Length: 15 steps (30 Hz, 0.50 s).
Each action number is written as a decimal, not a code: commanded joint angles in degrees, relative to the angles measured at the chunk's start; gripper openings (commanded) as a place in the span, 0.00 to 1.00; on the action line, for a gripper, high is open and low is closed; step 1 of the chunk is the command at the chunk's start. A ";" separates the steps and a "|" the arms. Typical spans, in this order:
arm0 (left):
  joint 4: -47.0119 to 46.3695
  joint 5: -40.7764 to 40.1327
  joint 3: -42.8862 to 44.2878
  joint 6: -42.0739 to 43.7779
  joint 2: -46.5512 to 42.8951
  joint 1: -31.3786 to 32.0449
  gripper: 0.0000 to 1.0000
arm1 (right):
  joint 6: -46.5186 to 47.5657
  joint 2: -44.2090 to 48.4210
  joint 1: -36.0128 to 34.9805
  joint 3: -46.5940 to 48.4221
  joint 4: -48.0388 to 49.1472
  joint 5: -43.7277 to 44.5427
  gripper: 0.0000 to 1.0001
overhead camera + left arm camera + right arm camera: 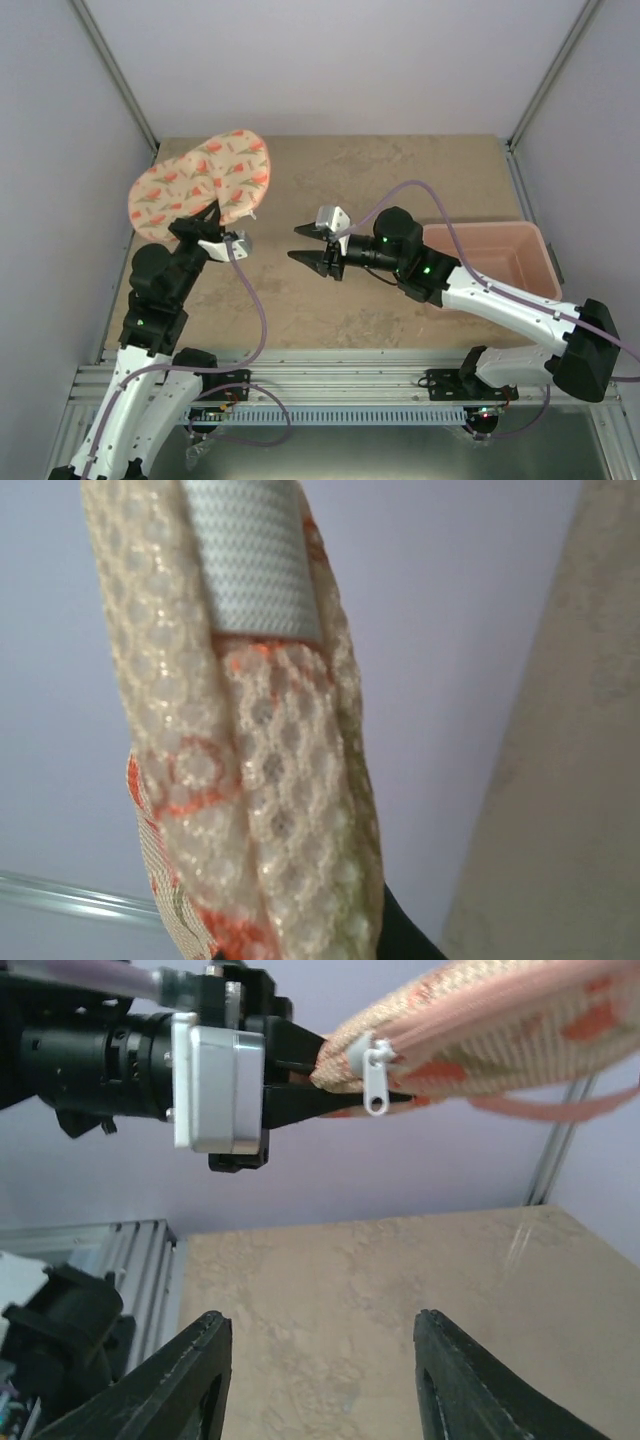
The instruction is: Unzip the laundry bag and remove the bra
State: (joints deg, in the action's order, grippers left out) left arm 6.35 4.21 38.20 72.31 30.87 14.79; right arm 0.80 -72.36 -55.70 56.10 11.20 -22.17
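Laundry bag: the laundry bag (200, 185) hangs lifted off the table (400, 180), at 10 o'clock in the top view.
Long axis: runs roughly 8 to 2 o'clock.
Zip: looks shut; the white zip pull (375, 1085) dangles at the pinched end.
Bra: not visible, presumably inside.
Left tool: the left tool (207, 218) is clamped narrow on the bag's near edge, just beside the pull.
Right tool: the right tool (300, 245) is about half spread, empty, and points toward 9 o'clock.
Key relation: the bag lies at 10 o'clock from the right tool, apart from it. The pull sits near 12 o'clock in the right wrist view, so the free right arm likely takes it.
Tub: the pink tub (500, 255) sits at 3 o'clock.
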 commanded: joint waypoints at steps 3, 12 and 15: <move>-8.54 0.81 2.96 13.33 -2.02 -0.10 0.00 | -5.19 -1.04 -0.64 1.30 7.31 6.52 0.45; -5.26 0.97 4.45 20.48 -1.67 -0.11 0.00 | 8.45 -8.89 -7.42 10.45 11.62 14.92 0.46; -5.08 0.68 4.18 22.44 -1.54 -0.11 0.00 | 7.44 -11.55 -8.42 13.73 10.60 19.52 0.47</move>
State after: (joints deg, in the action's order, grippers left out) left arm 2.31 4.62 41.36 89.36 29.56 14.79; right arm 6.37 -81.12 -63.02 65.73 19.75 -9.82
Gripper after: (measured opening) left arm 0.043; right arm 0.466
